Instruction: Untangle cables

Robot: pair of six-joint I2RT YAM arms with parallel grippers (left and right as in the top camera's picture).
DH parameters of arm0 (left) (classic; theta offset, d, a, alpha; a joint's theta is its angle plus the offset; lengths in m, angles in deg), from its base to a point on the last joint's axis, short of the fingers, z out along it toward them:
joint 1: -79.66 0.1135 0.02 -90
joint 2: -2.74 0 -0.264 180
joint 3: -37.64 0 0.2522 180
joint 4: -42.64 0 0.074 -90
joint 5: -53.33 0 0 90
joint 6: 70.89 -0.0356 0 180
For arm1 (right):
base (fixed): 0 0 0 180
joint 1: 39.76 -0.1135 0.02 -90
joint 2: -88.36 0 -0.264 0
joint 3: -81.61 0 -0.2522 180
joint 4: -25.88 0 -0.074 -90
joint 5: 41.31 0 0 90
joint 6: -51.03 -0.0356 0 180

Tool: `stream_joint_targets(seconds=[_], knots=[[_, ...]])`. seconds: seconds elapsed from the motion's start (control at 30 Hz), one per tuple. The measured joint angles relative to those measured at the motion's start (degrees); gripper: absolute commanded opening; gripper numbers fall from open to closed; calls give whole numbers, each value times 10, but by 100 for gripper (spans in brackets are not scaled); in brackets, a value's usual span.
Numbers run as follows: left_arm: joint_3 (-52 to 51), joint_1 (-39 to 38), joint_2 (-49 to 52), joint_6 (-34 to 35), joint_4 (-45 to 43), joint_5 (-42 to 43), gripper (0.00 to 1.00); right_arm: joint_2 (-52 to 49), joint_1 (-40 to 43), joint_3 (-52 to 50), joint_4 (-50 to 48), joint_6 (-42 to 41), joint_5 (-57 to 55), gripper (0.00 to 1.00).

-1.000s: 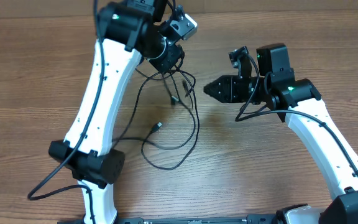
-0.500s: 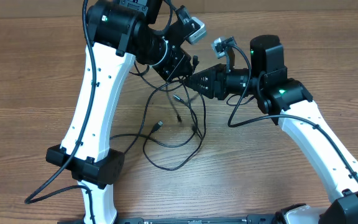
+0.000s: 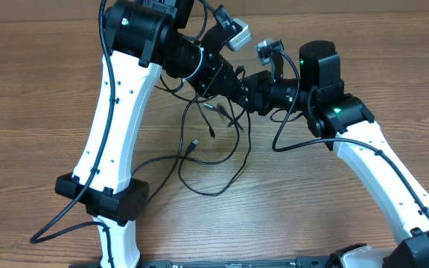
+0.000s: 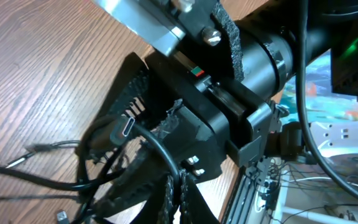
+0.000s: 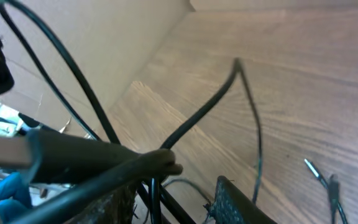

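Tangle of thin black cables [image 4: 158, 147] pinched tight in left claw [image 3: 228, 88], dangled over brown wooden bench [image 3: 348, 45]. Right claw [image 3: 244, 95] parked right beside it, fingers apart, strands seen between.

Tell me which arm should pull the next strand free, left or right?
Right. The left gripper is shut on the cables, holding them up; the right gripper sits beside it, jaws open around a strand, so it could probably clamp and pull away.

The left end effector [image 4: 162, 182] is closed on the cables [image 4: 149, 142]. Just ahead, a plug [image 4: 125, 129] sits at the right end effector [image 4: 122, 115], above the table [image 4: 36, 68].
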Motion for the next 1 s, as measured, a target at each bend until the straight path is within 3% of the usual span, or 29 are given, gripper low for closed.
stream_joint_targets(seconds=[0.3, 0.53, 0.73, 0.87, 1.0], knots=[[0, 0, 0, 7, -6, -38, 4, 0, 0, 0, -26, 0, -5, 40], [2, 0, -6, 89, -23, -155, 4, 0, 1, -1, -66, -6, -13, 40], [4, 0, -7, 109, -24, -76, 4, 0, 1, -1, -89, -13, -15, 40], [4, 0, -7, 109, -29, -17, 5, 0, 1, -1, -82, -16, -10, 27], [4, 0, -7, 111, -34, -9, 4, 0, 0, -1, -47, -15, -4, 13]])
